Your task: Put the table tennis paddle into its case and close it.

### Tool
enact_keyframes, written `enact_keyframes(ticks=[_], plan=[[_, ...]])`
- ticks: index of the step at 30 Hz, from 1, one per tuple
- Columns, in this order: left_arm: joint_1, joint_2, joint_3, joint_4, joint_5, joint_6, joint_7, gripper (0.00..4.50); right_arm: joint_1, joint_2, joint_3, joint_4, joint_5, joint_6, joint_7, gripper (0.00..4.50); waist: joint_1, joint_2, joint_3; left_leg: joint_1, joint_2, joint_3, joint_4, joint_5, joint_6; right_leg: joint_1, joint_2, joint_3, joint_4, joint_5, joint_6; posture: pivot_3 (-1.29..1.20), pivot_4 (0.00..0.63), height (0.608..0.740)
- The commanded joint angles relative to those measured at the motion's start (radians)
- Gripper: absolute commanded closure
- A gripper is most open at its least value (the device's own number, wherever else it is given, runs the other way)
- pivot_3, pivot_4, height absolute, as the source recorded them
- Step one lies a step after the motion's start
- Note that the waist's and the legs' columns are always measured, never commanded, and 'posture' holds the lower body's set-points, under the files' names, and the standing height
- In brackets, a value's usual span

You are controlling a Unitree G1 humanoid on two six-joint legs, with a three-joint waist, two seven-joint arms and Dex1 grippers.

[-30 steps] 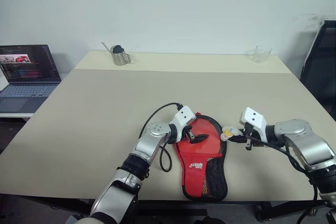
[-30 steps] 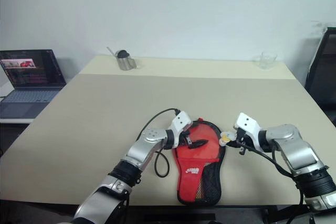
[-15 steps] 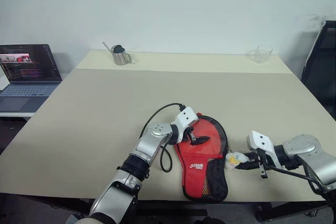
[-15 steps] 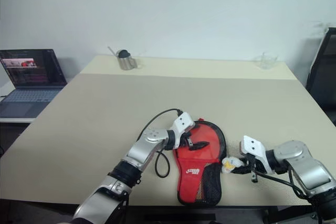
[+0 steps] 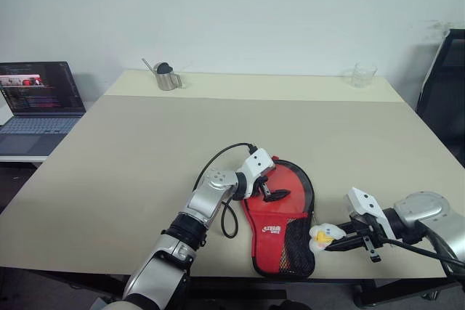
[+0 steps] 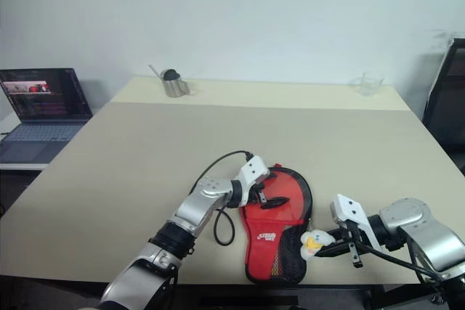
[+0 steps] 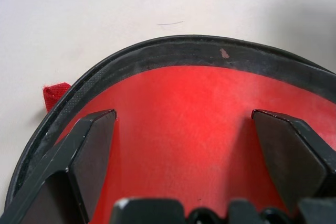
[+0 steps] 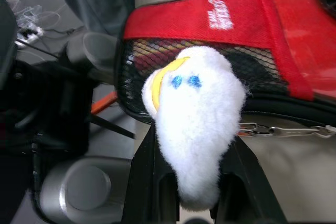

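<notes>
Your left claw (image 5: 270,191) sits spread wide over the round end of the case (image 5: 280,234), which lies on the worktop (image 5: 145,150) near its front edge. Your right claw (image 5: 328,242) pinches the fluffy white keychain (image 5: 322,237) beside the case's mesh pocket.

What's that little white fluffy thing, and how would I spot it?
Look at the table's near edge, where the red case lies. Beside the case's mesh pocket, the right gripper pinches a white plush keychain. It is the only fluffy thing there, with a yellow beak and blue eyes.
</notes>
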Motion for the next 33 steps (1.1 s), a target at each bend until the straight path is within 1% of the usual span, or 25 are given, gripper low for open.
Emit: enact_keyframes(ticks=[1, 12, 16, 33], plan=[[0.02, 0.011, -0.04, 0.036, 0.037, 0.022, -0.015, 0.0, -0.005, -0.028, 0.0, -0.062, 0.052, 0.014, 0.065, 4.25, 0.0, 0.0, 0.0, 0.0, 0.0, 0.0, 0.0, 0.0, 0.0, 0.0, 0.0, 0.0, 0.0, 0.0, 0.0, 0.0, 0.15, 0.74], [0.017, 0.013, -0.036, 0.039, 0.035, 0.024, -0.015, 0.0, 0.003, -0.042, 0.026, -0.092, 0.067, 0.017, 0.108, 4.25, 0.001, 0.0, 0.0, 0.0, 0.0, -0.001, 0.0, 0.0, 0.0, 0.001, 0.0, -0.002, 0.0, 0.0, 0.0, 0.0, 0.15, 0.74], [0.019, 0.016, -0.037, 0.04, 0.037, 0.028, -0.015, 0.0, 0.027, -0.051, 0.057, -0.103, 0.05, -0.01, 0.129, 4.25, 0.001, 0.0, 0.0, 0.0, 0.0, -0.001, 0.001, 0.0, 0.0, 0.001, 0.0, -0.002, 0.0, 0.0, 0.0, 0.0, 0.15, 0.74], [0.029, 0.025, -0.041, 0.024, 0.039, 0.052, -0.023, 0.0, 0.085, -0.098, 0.088, -0.134, 0.087, -0.042, 0.204, 4.26, 0.001, 0.0, 0.0, 0.001, 0.0, -0.002, 0.001, 0.0, 0.0, 0.002, 0.0, -0.002, 0.001, 0.0, 0.0, 0.0, 0.15, 0.74]])
